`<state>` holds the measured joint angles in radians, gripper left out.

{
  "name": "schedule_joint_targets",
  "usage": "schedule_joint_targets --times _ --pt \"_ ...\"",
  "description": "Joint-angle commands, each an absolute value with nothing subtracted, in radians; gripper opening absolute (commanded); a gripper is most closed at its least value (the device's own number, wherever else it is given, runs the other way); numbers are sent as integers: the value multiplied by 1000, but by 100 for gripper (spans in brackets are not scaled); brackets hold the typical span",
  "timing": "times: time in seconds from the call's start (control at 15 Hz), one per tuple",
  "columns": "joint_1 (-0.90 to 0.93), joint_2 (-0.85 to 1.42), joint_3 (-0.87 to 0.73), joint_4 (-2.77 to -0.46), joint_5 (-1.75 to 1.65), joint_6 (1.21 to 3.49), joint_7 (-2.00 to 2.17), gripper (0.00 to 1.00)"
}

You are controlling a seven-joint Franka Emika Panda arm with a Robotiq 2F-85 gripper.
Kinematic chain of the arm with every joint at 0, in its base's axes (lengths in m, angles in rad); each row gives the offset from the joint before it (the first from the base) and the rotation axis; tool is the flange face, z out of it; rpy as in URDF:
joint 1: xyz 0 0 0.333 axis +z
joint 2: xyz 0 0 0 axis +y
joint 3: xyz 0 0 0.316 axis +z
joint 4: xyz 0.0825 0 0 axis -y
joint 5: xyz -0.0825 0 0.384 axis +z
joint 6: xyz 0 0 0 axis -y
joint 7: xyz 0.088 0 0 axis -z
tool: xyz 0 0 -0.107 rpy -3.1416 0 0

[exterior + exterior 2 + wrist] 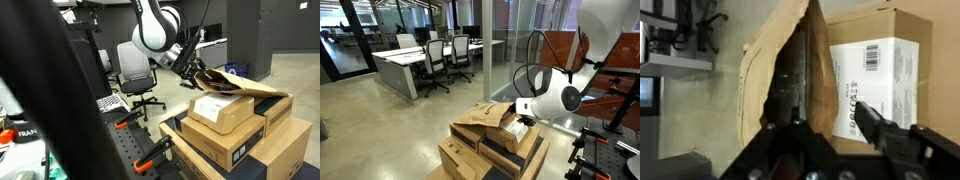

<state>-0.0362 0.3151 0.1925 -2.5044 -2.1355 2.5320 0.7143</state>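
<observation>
A crumpled brown paper bag (240, 84) lies open on top of a stack of cardboard boxes (235, 140), seen in both exterior views. In the wrist view the bag (770, 70) gapes with a dark inside, beside a box with a white barcode label (880, 60). My gripper (820, 125) is at the bag's mouth. Its left finger is over the dark opening, and its right finger (872, 122) is outside, over the label. The bag's side wall lies between the jaws, which stand apart without pinching it. The white arm (558, 98) reaches down to the bag (480, 115).
A grey office chair (135, 68) stands behind the boxes. Black clamps with orange handles (150, 152) sit on the dark bench beside the stack. Desks and several chairs (432, 55) fill the far office floor, and a glass wall (505, 50) runs behind the boxes.
</observation>
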Motion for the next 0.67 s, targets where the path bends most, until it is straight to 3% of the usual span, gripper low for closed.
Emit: schedule_joint_targets --times 0.0,0.6 --pt "-39 327 200 -2494 -2140 2519 730 55" --pt "-38 331 199 -2487 -2135 2518 726 57"
